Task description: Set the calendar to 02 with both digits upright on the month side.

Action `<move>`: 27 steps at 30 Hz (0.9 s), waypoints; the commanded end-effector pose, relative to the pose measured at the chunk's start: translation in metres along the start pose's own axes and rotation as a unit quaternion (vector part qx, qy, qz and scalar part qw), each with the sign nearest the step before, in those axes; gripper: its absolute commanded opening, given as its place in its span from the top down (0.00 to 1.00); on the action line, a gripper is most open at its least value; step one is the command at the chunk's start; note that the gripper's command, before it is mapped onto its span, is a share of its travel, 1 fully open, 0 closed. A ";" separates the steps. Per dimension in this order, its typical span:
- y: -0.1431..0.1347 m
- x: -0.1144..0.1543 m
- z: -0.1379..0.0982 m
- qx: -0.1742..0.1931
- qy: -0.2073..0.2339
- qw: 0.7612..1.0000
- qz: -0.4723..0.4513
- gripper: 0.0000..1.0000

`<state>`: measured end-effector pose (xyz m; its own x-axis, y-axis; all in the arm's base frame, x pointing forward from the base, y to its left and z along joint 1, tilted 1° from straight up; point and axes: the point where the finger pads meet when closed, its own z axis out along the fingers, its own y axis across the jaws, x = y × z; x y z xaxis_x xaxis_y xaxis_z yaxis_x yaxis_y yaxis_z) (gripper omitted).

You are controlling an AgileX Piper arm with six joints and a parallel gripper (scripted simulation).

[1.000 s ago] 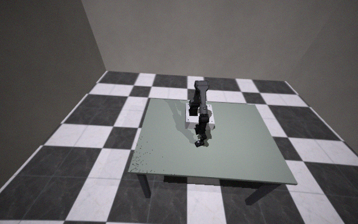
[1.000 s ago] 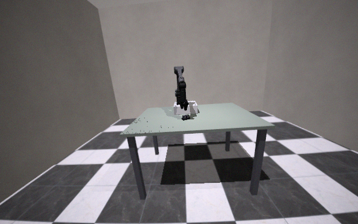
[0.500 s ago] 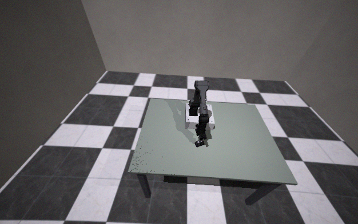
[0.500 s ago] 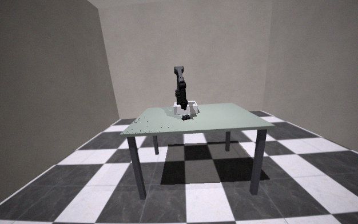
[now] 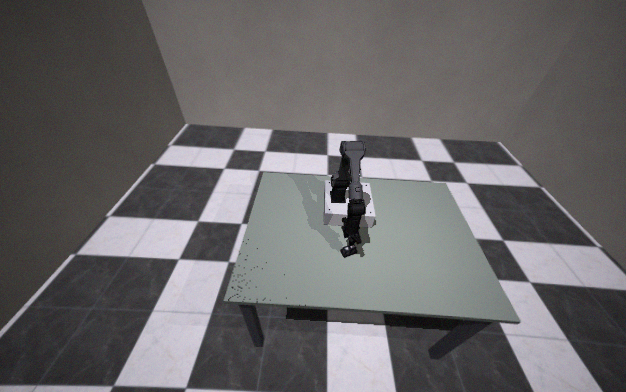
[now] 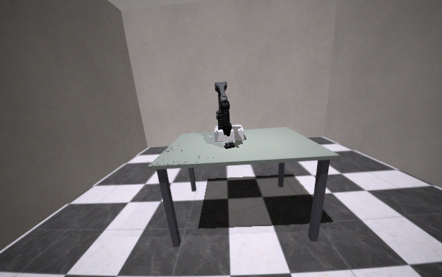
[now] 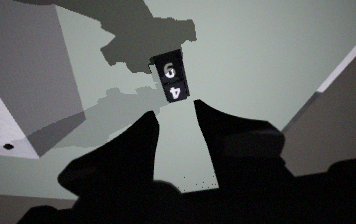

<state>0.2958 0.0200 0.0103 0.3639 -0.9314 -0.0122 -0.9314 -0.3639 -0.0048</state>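
In the wrist view a small dark calendar piece [image 7: 171, 76] lies on the green table, showing two white digits, a 6 or 9 and a 4. I cannot tell whether it is one cube seen on two faces or two cubes side by side. No separate tray can be made out. My gripper [image 7: 175, 113] is open, with its fingertips just short of the piece and nothing between them. In the top view the gripper [image 5: 350, 249] hangs low over the table in front of the arm's base. In the exterior view the piece [image 6: 229, 145] is a dark speck below the gripper [image 6: 228, 136].
The arm's white base box [image 5: 348, 204] stands at the back middle of the table and also shows in the wrist view [image 7: 30, 100] at the left. The table edge and floor show in the wrist view [image 7: 325, 115] at the right.
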 end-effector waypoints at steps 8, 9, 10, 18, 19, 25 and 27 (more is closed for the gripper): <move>0.000 0.000 0.001 -0.001 -0.001 1.000 0.001 0.41; 0.000 0.000 0.001 -0.001 -0.001 1.000 0.001 0.41; 0.000 0.000 0.001 -0.001 -0.001 1.000 0.001 0.41; 0.001 0.000 0.002 -0.001 0.000 1.000 0.001 0.41; 0.001 0.000 0.003 -0.001 0.001 1.000 0.002 0.41; 0.001 0.000 0.007 -0.001 0.002 1.000 0.003 0.41; 0.001 0.000 0.007 -0.001 0.002 1.000 0.003 0.41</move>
<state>0.2952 0.0196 0.0039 0.3585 -0.9335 -0.0081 -0.9335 -0.3585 -0.0034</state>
